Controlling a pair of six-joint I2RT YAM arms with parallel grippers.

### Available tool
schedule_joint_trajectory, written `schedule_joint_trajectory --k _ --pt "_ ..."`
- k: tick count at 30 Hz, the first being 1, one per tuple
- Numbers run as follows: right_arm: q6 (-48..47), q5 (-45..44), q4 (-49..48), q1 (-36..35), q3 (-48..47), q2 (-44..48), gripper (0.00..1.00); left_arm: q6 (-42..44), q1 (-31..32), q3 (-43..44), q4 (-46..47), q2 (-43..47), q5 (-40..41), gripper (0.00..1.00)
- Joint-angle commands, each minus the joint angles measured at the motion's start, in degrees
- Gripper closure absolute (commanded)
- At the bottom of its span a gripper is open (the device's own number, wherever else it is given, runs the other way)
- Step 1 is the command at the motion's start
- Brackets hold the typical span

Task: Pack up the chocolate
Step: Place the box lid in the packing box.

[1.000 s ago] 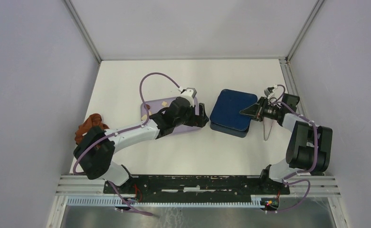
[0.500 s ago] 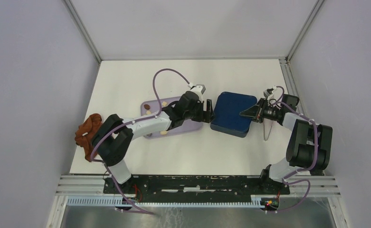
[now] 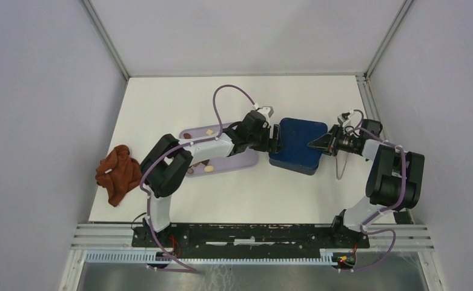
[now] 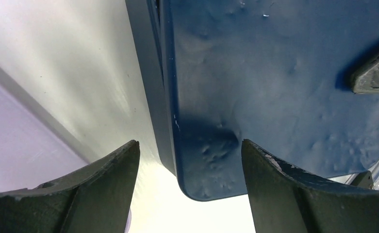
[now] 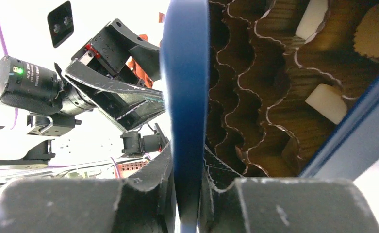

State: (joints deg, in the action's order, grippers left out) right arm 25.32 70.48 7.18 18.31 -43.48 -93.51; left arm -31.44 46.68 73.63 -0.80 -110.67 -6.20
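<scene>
Navy-blue box lid (image 3: 294, 145) right of the table's middle, clamped at its right edge by the right gripper (image 3: 314, 145); left gripper (image 3: 275, 139) at its left corner, jaws apart. Cream chocolate (image 5: 325, 103) in brown paper cups (image 5: 255, 97) beneath; more on the lilac tray (image 3: 240, 161) leftward.

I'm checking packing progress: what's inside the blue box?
Brown fluted cups, two cream-white chocolates and one round brown piece. Several cups look empty; the lid hides the rest.

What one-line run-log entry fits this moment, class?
left end effector: open, straddling blue lid corner | right end effector: shut on lid edge | chocolate: some boxed, some on purple tray
</scene>
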Motion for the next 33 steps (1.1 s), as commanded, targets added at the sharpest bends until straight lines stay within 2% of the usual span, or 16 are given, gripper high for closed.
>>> schedule_joint_trajectory --k 1,4,10,12,15,21,24,29,33 --pt "-6.9 0.5 4.5 1.4 -3.9 -1.1 0.73 2.2 -0.5 4.1 -1.2 -2.5 -2.8 0.19" --pt "-11.4 0.2 9.4 1.8 -5.6 -2.3 0.67 2.2 -0.5 4.9 -1.1 -3.6 -4.3 0.21" --pt "-22.4 -1.2 19.9 3.1 -11.0 -5.0 0.63 2.1 -0.5 6.7 -1.9 -5.3 -4.9 0.21" --pt "-27.6 -2.5 24.4 3.9 -13.5 -5.7 0.55 2.1 -0.6 7.8 -2.8 -6.2 -4.8 0.21" --pt "-34.8 -3.7 31.4 5.1 -16.8 -6.7 0.50 2.3 -0.8 9.2 -3.9 -7.3 -4.6 0.21" --pt "-46.7 -6.8 40.4 7.5 -20.9 -8.0 0.47 3.1 -1.4 11.8 -5.6 -8.9 -4.7 0.21" --pt "-54.3 -8.8 43.3 8.3 -22.4 -7.6 0.42 3.5 -1.5 13.1 -6.7 -9.7 -5.1 0.21" --pt "-62.2 -14.8 41.4 9.2 -21.6 -2.1 0.41 3.8 -1.6 14.1 -7.4 -10.3 -6.0 0.21" --pt "-62.8 -20.0 29.5 9.1 -15.1 6.3 0.43 3.9 -1.7 14.6 -8.0 -10.7 -6.5 0.22"
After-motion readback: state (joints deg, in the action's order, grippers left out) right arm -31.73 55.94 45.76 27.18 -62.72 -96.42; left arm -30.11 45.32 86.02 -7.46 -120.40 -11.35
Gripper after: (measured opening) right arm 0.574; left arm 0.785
